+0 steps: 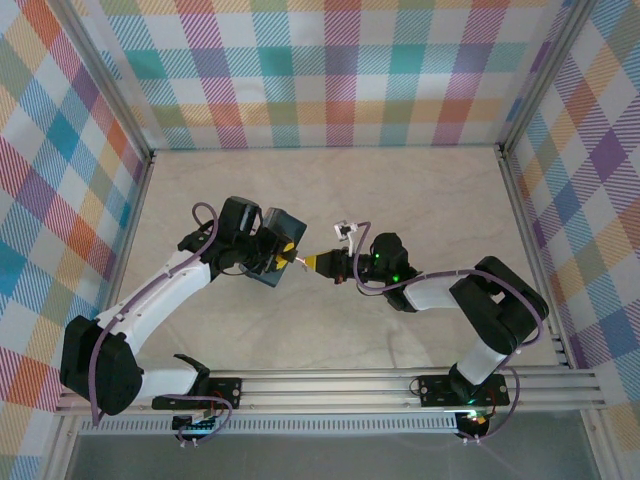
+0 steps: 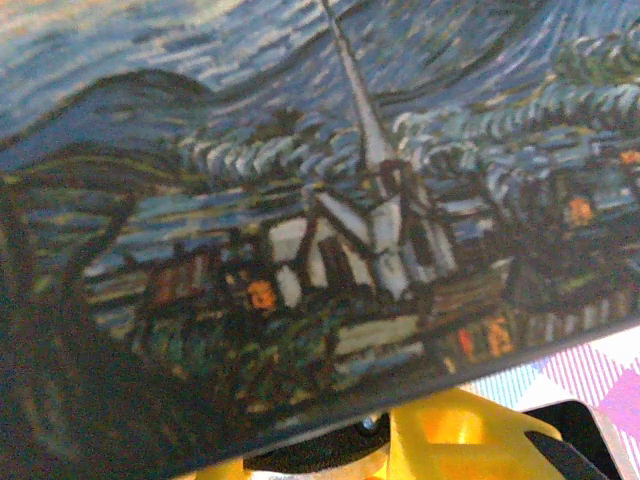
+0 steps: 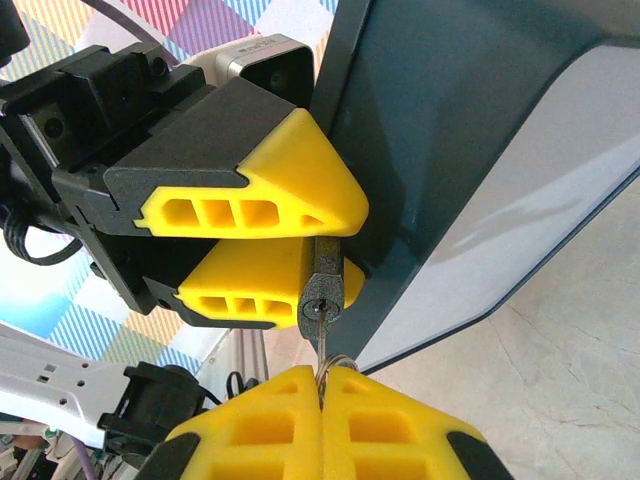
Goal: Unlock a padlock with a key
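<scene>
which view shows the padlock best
The right wrist view: the padlock sits close up at centre, with the key at its keyhole. In the top external view it is barely a speck.

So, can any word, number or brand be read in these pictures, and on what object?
None can be read.
The tin bears only a painted night village, no letters.
The padlock and the key show no legible marking.

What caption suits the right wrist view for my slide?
The right hand pinches the key, seated in the keyhole of the padlock clamped by the left hand beside the tin.
</scene>
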